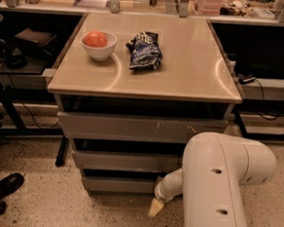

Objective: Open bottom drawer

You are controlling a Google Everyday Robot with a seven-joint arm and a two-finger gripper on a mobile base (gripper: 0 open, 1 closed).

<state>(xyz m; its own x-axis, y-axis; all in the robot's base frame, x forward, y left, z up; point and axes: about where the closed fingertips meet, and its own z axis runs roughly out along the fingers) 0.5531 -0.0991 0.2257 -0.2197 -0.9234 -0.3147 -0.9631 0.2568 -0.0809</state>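
The bottom drawer (117, 184) is the narrowest of three grey drawer fronts, low under the tan table, with a flat handleless face. Above it are the mid-width front (124, 161) and the widest front (131, 128) with pale scratch marks. My gripper (156, 208) hangs at the end of the white arm (219, 189), just below the bottom drawer's right half, near the floor. It points downward, with one pale fingertip showing.
On the table top (183, 74) are a white bowl (98, 45) holding a red fruit and a dark chip bag (144, 50). A person's black shoe (0, 189) is on the speckled floor at lower left. Dark shelving and cables flank the table.
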